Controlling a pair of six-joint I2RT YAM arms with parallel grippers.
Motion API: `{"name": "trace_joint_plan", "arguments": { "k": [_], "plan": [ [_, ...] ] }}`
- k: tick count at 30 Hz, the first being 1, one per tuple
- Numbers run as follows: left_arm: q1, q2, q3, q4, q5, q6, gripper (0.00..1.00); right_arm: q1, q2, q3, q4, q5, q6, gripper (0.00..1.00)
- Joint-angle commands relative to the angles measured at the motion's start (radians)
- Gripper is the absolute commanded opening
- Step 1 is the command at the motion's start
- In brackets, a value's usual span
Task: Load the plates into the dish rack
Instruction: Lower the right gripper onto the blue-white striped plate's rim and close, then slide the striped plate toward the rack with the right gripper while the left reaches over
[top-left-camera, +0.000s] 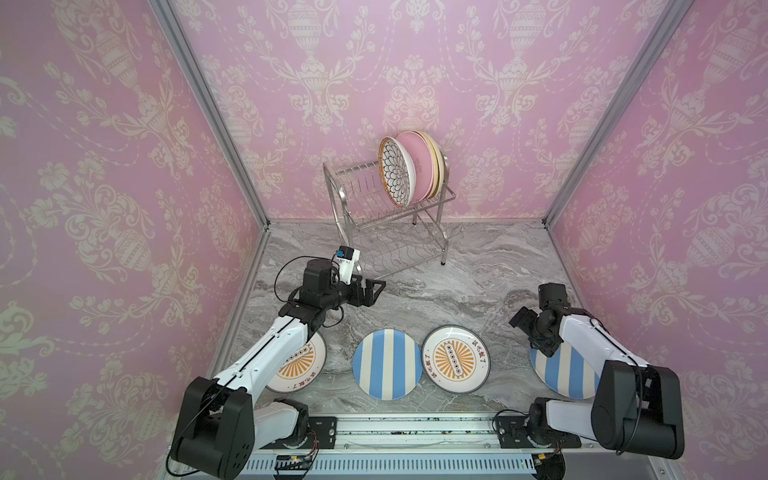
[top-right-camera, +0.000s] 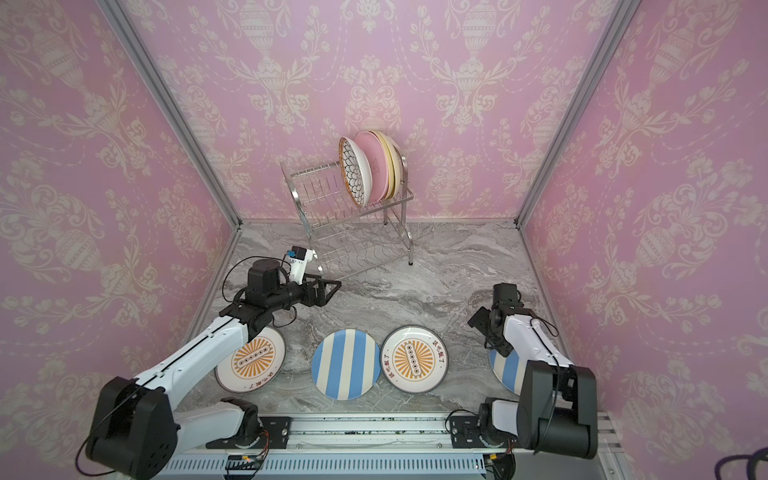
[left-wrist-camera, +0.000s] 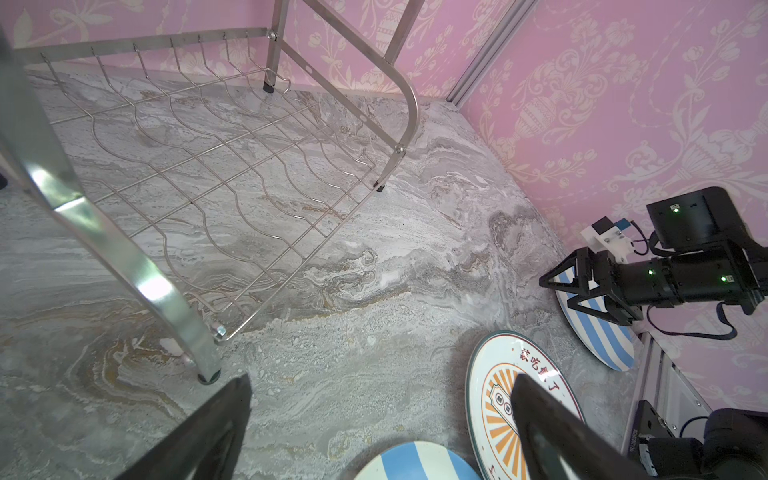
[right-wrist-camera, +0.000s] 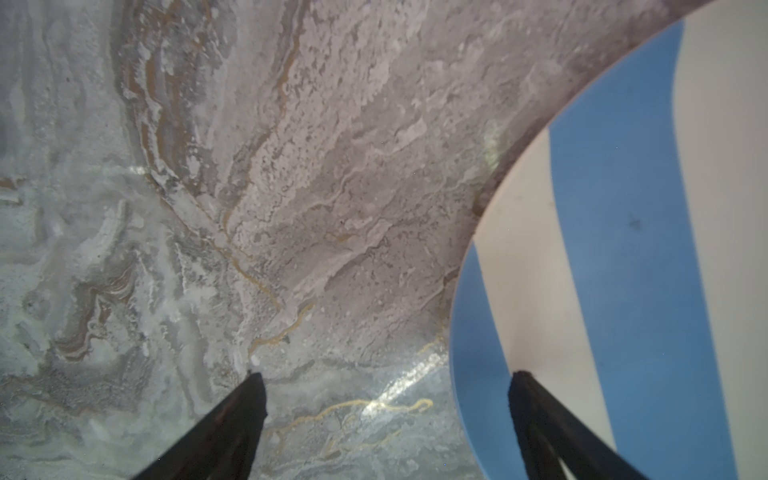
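Observation:
The dish rack (top-left-camera: 353, 199) stands at the back with three plates upright in its upper tier: black-petal (top-left-camera: 395, 172), pink (top-left-camera: 417, 160) and yellow (top-left-camera: 437, 166). Flat on the table lie a sunburst plate (top-left-camera: 299, 368) partly under my left arm, a striped plate (top-left-camera: 387, 364), a second sunburst plate (top-left-camera: 456, 358) and a second striped plate (top-left-camera: 559, 372). My left gripper (top-left-camera: 376, 291) hovers open and holding nothing beside the rack's front leg (left-wrist-camera: 208, 365). My right gripper (right-wrist-camera: 385, 374) is open, straddling the rim of the right striped plate (right-wrist-camera: 623, 249).
Pink patterned walls close in the marble table (top-left-camera: 436, 282) on three sides. An aluminium rail (top-left-camera: 415, 428) with both arm bases runs along the front edge. The rack's wavy lower shelf (left-wrist-camera: 216, 166) lies close to my left gripper.

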Motion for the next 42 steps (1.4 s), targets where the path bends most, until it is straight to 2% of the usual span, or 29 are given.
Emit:
{"name": "trace_joint_plan", "arguments": {
  "k": [1, 11, 16, 23, 34, 42],
  "plan": [
    [0.011, 0.008, -0.01, -0.004, -0.001, 0.024, 0.99, -0.005, 0.032, -0.004, 0.04, -0.029, -0.006, 0.93],
    [0.011, 0.006, -0.009, -0.011, -0.005, 0.024, 0.99, -0.003, 0.049, -0.009, 0.061, -0.039, -0.001, 0.92],
    [0.011, 0.018, -0.009, -0.014, -0.002, 0.023, 0.99, 0.002, 0.071, -0.037, 0.162, -0.14, 0.032, 0.91],
    [0.011, 0.014, -0.009, -0.015, -0.005, 0.026, 0.99, 0.047, 0.104, 0.002, 0.241, -0.177, 0.034, 0.9],
    [0.011, 0.007, -0.003, -0.038, -0.017, 0.036, 0.99, 0.2, 0.282, 0.152, 0.374, -0.218, 0.071, 0.9],
    [0.011, 0.008, -0.002, -0.041, -0.022, 0.038, 0.99, 0.273, 0.389, 0.291, 0.424, -0.251, 0.073, 0.89]
  ]
}}
